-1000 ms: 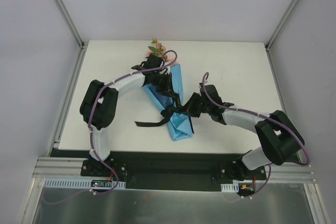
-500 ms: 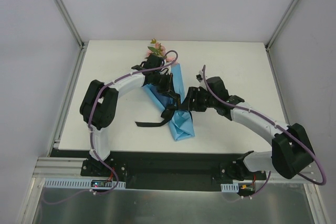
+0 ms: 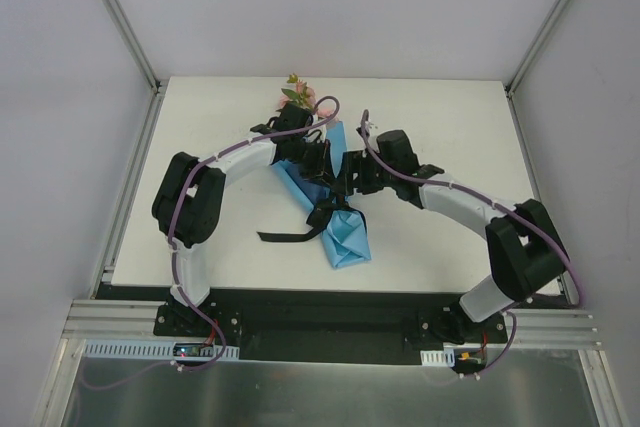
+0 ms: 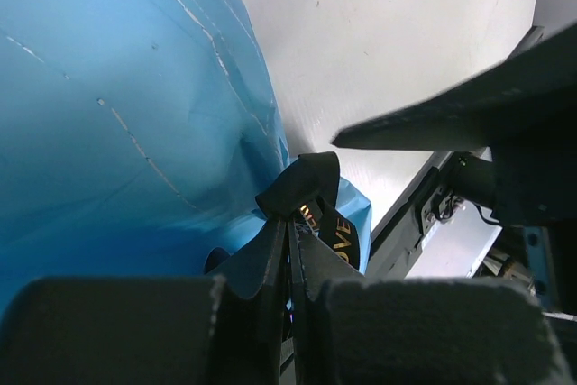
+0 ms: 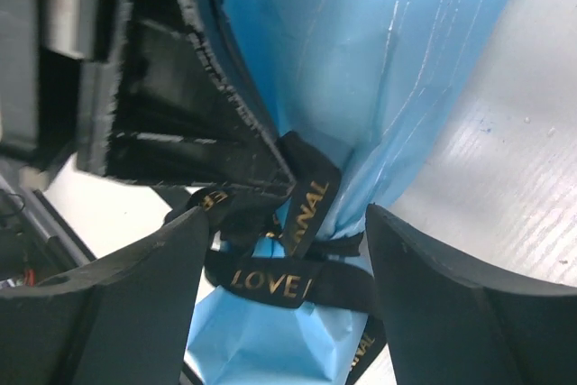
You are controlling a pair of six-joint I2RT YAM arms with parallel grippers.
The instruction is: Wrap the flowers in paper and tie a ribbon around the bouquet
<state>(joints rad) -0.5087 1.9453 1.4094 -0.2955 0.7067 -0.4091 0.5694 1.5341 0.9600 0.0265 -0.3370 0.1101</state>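
Right gripper (image 5: 287,236) had opened and swung farther up-table since a second ago | we saw its jaws released, straddling the black fabric ribbon (image 5: 270,281) knotted round the light-blue paper-cone bouquet (image 3: 345,239) | left gripper (image 4: 288,227) clenched on that ribbon | bouquet lay on the white table (image 3: 450,127)

flowers (image 3: 298,95) sticking out of the paper's far end

You have a white worktop (image 3: 455,127) as the base of the scene. Behind the worktop stands a pale grey back wall (image 3: 330,7). A left aluminium post (image 3: 118,17) rises from the far left corner of the worktop, and a right aluminium post (image 3: 555,17) from its far right corner. Along the near edge of the worktop runs a black strip (image 3: 330,309). Nearer to you than the strip are a silver rail (image 3: 110,319) and a brushed metal sheet (image 3: 330,392).
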